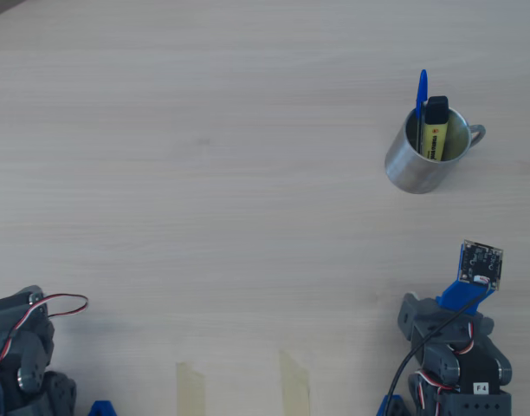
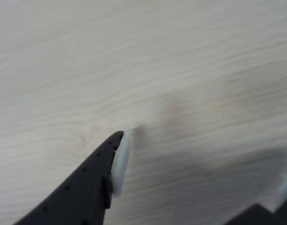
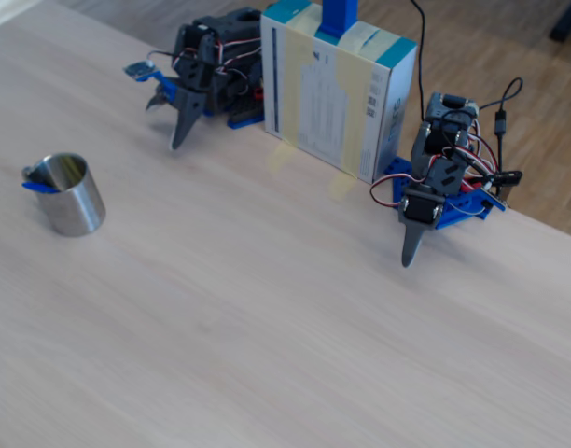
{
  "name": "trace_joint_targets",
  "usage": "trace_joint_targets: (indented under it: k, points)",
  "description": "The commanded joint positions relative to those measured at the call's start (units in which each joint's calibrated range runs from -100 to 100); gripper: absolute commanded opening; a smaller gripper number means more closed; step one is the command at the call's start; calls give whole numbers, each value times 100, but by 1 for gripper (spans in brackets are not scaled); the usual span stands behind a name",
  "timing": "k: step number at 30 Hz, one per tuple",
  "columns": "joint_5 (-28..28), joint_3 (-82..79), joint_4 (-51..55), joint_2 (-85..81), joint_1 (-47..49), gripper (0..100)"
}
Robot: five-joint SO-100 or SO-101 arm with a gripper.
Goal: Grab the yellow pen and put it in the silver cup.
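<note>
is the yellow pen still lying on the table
No: in the overhead view the yellow pen stands inside the silver cup, next to a blue pen.

You were at a hobby or office desk setup, not a lab: a pale wood-grain bench (image 3: pixel 267 308), wood flooring (image 3: pixel 509 37) behind it, two small servo arms (image 3: pixel 444 177) with loose wiring, a cardboard box (image 3: pixel 332 89) taped up as a camera stand, and tape strips (image 1: pixel 191 386) on the benchtop.
</note>
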State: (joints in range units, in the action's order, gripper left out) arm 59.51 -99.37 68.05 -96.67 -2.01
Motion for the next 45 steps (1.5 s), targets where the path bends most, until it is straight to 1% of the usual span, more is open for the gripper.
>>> trace_joint_targets:
  k: [1, 5, 9, 11, 20, 24, 29, 33, 45]
  points:
    - [15, -36, 29, -67, 113, 49]
    - [-1, -36, 71, -67, 227, 48]
    - [25, -36, 492, -76, 209, 41]
    - [25, -36, 552, -76, 218, 39]
    - [-42, -36, 595, -76, 236, 39]
    - [-229, -36, 612, -76, 236, 38]
    - [-261, -36, 612, -76, 323, 27]
    - [-443, -36, 715, -76, 384, 19]
    - [-578, -36, 724, -76, 401, 9]
